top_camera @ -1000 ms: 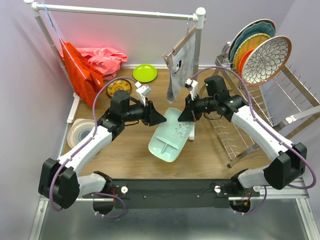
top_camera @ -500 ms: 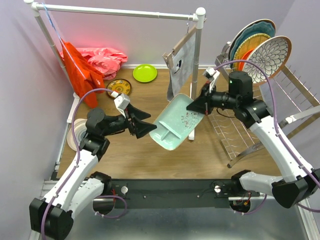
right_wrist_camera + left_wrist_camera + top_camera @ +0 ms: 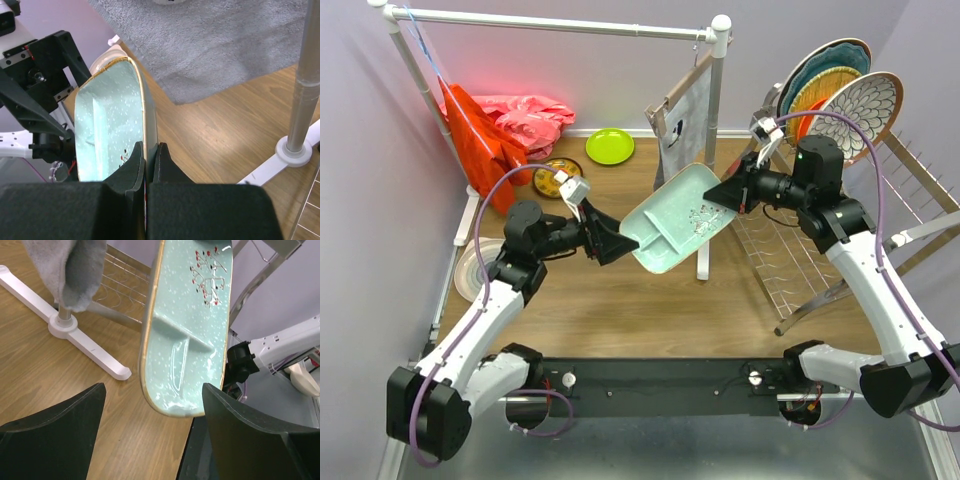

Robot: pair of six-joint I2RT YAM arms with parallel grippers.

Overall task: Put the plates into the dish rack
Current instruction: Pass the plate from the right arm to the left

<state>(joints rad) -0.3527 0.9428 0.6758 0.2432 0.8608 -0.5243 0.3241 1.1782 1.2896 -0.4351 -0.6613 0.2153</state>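
Pale lilac walls (image 3: 620,70) close the scene along the top and down the left edge of the overhead view. A white skirting strip (image 3: 572,131) runs where the back wall meets the bench (image 3: 620,320), whose top is warm brown wood grain. A white pipe clothes rail (image 3: 550,24) spans the upper part of the frame. A grey cloth (image 3: 682,125) hangs by its right-hand post, which stands on a white barred foot (image 3: 95,352) resting on the wood. In the upper left corner a red cloth (image 3: 475,140) and a pink cloth (image 3: 525,115) are bunched together, touching. A dull grey metal sheet (image 3: 670,450) lines the bottom edge. The light is soft and even.
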